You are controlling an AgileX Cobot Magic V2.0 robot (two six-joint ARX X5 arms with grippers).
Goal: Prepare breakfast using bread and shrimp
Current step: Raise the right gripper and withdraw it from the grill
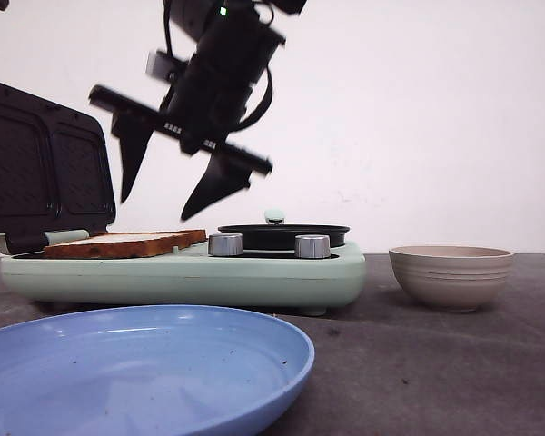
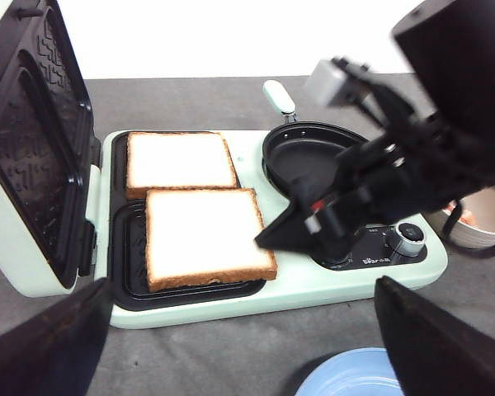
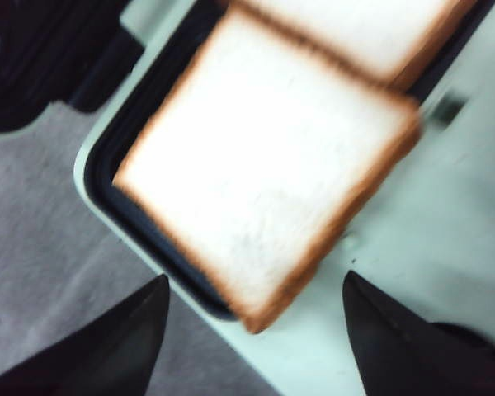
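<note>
Two slices of white bread lie side by side in the open sandwich maker's dark tray, a far slice (image 2: 180, 159) and a near slice (image 2: 205, 235). In the front view they show edge-on (image 1: 127, 242). My right gripper (image 1: 156, 207) hangs open and empty just above the near slice (image 3: 264, 173), its fingertips either side of that slice's corner; one finger (image 2: 290, 223) shows in the left wrist view. My left gripper (image 2: 241, 285) is wide open and empty, held high before the appliance. A pale bowl (image 2: 478, 231) holds something orange-pink, mostly hidden by the right arm.
The mint-green sandwich maker (image 1: 191, 272) has its lid (image 1: 36, 173) raised at the left, a round black pan (image 1: 282, 234) and two metal knobs. A blue plate (image 1: 136, 363) lies in front. The beige bowl (image 1: 450, 272) stands to the right.
</note>
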